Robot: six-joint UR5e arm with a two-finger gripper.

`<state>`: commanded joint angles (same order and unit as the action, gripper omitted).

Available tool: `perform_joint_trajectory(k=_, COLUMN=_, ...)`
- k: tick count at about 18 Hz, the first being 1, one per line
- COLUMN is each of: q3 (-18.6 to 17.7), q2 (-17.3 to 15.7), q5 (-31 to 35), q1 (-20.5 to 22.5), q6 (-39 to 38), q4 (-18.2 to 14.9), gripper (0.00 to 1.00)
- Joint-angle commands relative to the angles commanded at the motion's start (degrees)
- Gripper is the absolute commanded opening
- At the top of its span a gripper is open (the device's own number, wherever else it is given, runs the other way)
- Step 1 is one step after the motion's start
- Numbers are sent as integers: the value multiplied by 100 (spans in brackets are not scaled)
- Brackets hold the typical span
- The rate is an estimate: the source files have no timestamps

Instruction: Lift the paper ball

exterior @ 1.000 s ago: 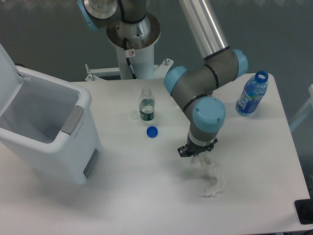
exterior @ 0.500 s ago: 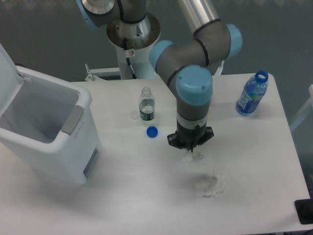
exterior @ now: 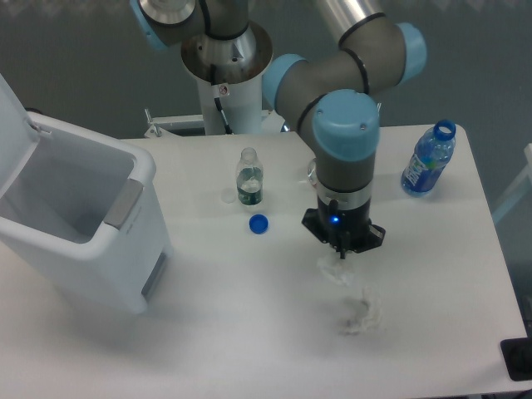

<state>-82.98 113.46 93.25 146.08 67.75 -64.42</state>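
The paper ball (exterior: 359, 314) is a loose white crumpled wad on the white table, right of centre. A separate smaller tuft (exterior: 331, 266) is directly under my gripper. My gripper (exterior: 342, 251) points straight down, with its dark fingers drawn together to a point at the top end of the paper. It appears to be pinching that upper tuft. The lower lump rests on or just above the table. The grip point itself is partly hidden by the fingers.
A small blue bottle cap (exterior: 258, 223) lies left of the gripper. A small clear bottle (exterior: 248, 177) stands behind it. A blue water bottle (exterior: 429, 158) stands at the far right. A large white open bin (exterior: 79, 220) fills the left side. The table's front right corner holds a dark object (exterior: 519, 359).
The wrist swung left and then back to the right, rotating above the paper. The paper's upper tuft followed the fingers and the wad looks much the same as before.
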Motion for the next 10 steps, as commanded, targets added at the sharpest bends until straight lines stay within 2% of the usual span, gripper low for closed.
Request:
perform_joint_trajectory(k=3, q3=518, q2=185, q5=149, q1=-9, q6=342, q4=-798, gripper=0)
perform_joint_trajectory(k=4, q3=616, q2=211, q5=185, q1=-18, q6=379, q4=-957, gripper=0)
perform_joint_trajectory(k=10, q3=661, q2=185, q5=168, q1=-9, q6=405, q4=-1020, gripper=0)
